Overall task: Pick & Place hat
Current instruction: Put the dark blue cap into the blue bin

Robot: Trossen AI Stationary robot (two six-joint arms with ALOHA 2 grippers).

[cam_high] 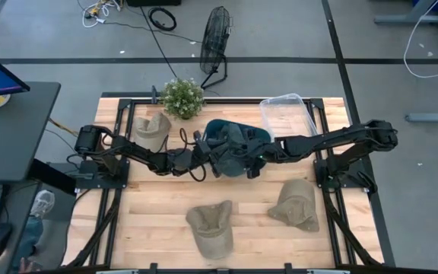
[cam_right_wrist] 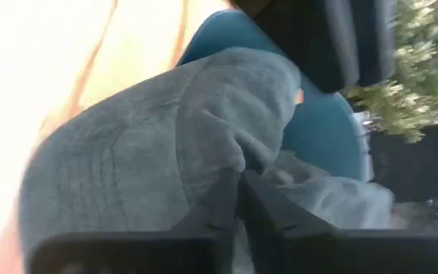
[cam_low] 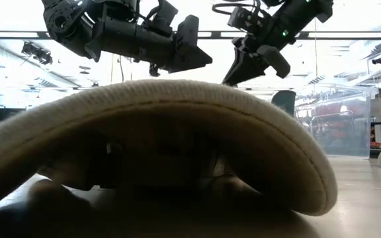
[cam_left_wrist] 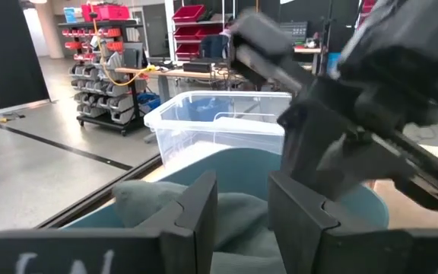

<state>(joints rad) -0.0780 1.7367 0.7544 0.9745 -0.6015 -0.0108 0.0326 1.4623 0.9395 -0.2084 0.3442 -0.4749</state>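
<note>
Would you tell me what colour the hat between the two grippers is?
The hat is teal, clearest in the high view.

In the low view a cream fabric cap brim (cam_low: 177, 132) fills the foreground, hiding most of the table behind it. From above, the two arms cover the middle of the grey-green cloth hat (cam_high: 230, 144). The right wrist picture is smeared; the green blur there is probably the small potted plant (cam_right_wrist: 424, 68).
</note>
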